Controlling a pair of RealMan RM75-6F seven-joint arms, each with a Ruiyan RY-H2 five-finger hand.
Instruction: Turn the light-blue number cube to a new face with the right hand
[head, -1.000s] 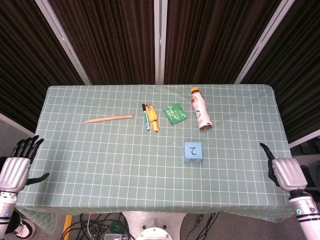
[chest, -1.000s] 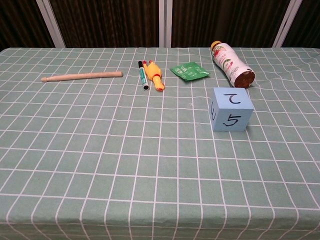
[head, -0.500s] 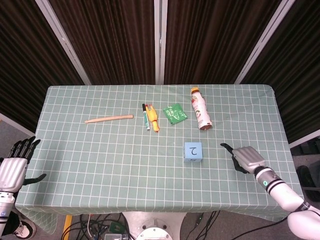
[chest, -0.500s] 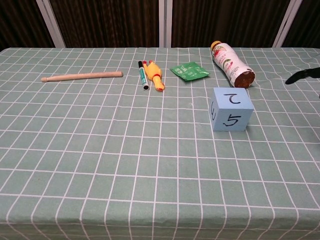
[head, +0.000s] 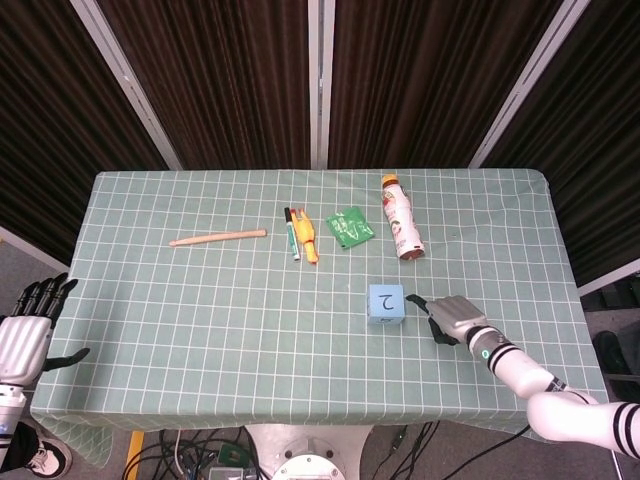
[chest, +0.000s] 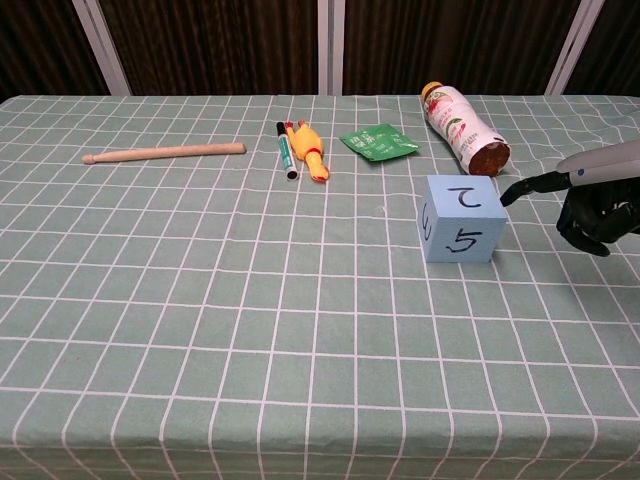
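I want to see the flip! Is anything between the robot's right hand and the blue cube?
Nothing: the chest view shows the right hand fingertip right at the light-blue number cube.

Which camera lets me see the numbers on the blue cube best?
The chest view: the cube is close and shows three numbered faces, the front one a 5. The head view looks straight down, so its cube shows mainly the top face, and smaller.

A wooden stick (head: 218, 238), marker (head: 290, 232), rubber chicken (head: 307, 238), green packet (head: 349, 226) and bottle (head: 401, 230) lie on the checked tablecloth (head: 200, 310).
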